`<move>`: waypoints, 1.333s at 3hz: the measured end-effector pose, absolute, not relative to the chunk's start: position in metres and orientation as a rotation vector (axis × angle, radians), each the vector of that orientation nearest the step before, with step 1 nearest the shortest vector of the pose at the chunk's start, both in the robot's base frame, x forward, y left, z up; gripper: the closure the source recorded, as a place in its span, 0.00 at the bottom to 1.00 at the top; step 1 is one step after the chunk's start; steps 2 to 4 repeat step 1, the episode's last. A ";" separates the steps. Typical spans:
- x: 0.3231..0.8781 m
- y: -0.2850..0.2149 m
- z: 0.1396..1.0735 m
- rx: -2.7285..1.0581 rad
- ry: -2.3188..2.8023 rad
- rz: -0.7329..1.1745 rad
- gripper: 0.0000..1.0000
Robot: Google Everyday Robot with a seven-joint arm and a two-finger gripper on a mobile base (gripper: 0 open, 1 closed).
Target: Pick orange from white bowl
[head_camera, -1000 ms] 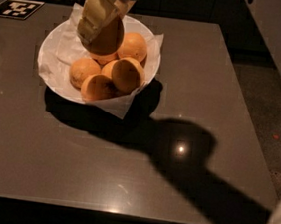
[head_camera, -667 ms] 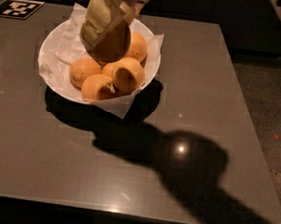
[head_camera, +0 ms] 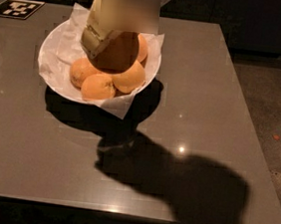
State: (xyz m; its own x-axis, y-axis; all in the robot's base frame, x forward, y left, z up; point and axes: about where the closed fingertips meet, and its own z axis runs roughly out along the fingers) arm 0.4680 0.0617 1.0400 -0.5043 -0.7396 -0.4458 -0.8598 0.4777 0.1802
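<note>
Orange [head_camera: 129,78] sitting in the white bowl [head_camera: 47,71], at the right front of the pile, bigger and paler than the rest, touching a smaller orange [head_camera: 98,87] on its left. Not the one being picked. Bowl near the back left of the dark surface [head_camera: 208,91], lined with crinkly white paper [head_camera: 71,31] poking out past the rim. Pincer [head_camera: 111,56] well above the back middle of the pile, hiding the fruit there. Shut and holding an orange: the dark round patch to see at its tip. Step in hand, at a guess: carrying the orange already gripped and lifted. To do it well: move smoothly, not in jerks, so as not to shake the round fruit loose. Keep squeezing softly but firmly, because of the slippery round skin. Keep clear of the paper, or else risk pulling it up too. Keep clear of the ones still in the bowl, so as not to roll one over the rim. Stay high enough to clear the bowl's edge. Watch for the bowl tipping or sliding on the smooth top.
</note>
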 end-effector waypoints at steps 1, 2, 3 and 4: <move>0.470 0.065 1.043 -1.347 2.404 0.557 1.00; 0.470 0.065 1.043 -1.347 2.404 0.557 1.00; 0.470 0.065 1.043 -1.347 2.404 0.557 1.00; 0.470 0.065 1.043 -1.347 2.404 0.557 1.00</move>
